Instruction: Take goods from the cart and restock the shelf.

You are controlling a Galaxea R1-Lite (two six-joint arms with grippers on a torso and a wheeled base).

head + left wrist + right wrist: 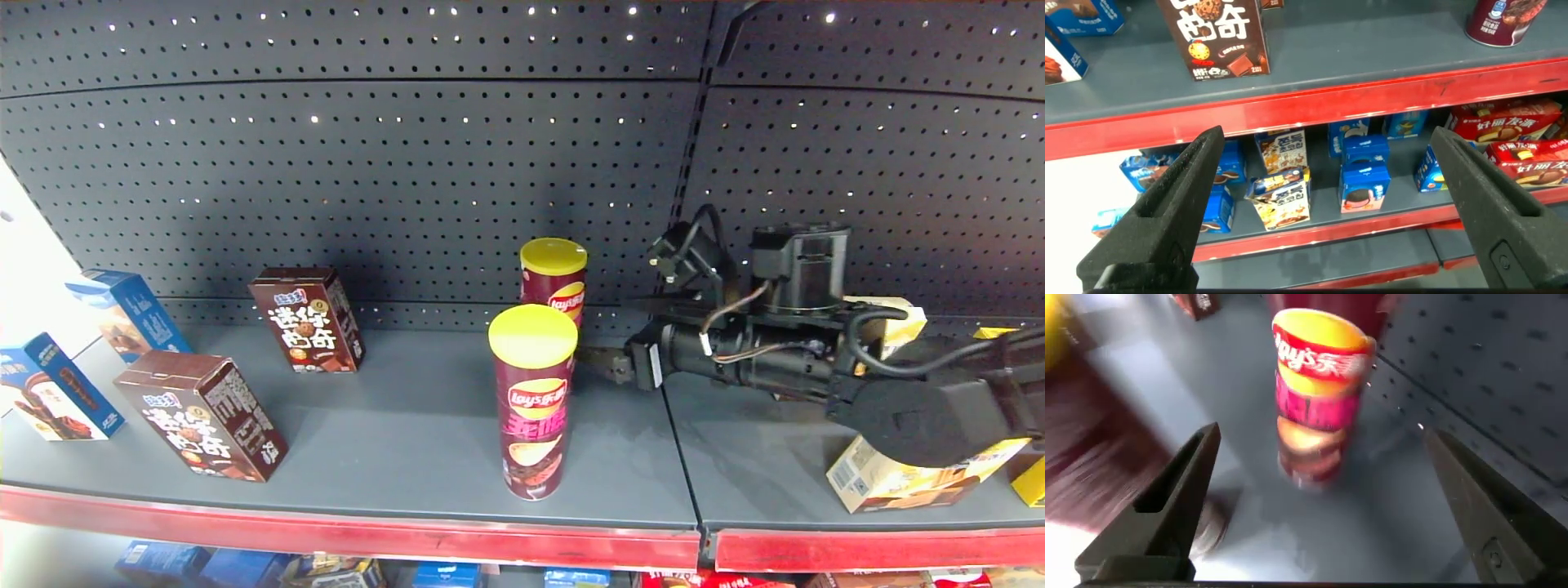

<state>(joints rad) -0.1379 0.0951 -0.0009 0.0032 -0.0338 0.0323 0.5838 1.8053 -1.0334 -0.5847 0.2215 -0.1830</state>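
Grey shelf (392, 441), red front lip, black pegboard (367, 163) behind. Two chip cans stand on it, one behind the other. The rear can (1319, 392) is upright near the pegboard, long axis vertical, yellow lid up. The front can (532, 400) stands the same way near the lip.

Right gripper (1320, 433): fingers spread wide, nothing held. The rear can sits beyond the fingertips, centred on the gap, no contact.

Left gripper (1327, 135): fingers wide apart and empty, below the shelf lip, facing the lower shelf's blue boxes (1364, 175).
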